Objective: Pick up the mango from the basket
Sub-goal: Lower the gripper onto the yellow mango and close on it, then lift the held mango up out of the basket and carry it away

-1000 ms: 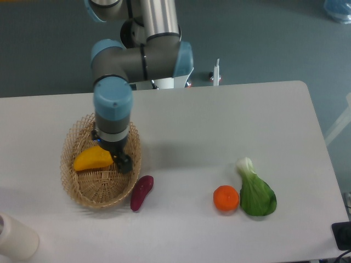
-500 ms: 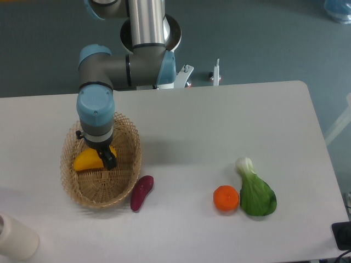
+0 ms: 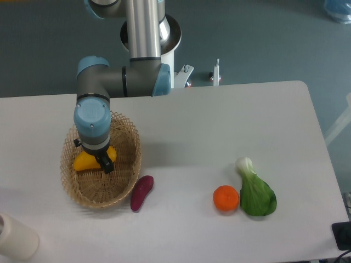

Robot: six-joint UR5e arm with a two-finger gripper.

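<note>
One arm bent downward, gripper (image 3: 97, 160) over mango (image 3: 83, 162), inside basket (image 3: 131, 164)

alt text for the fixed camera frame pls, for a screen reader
The arm's end effector is down in the wicker basket, right over the mango; whether its jaws are open or closed is unclear. On the white table lie a purple sweet potato, an orange and bok choy.

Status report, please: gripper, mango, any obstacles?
Gripper down in the basket, over the mango; jaw state unclear. Mango lying in the basket. Nothing else inside it.
</note>
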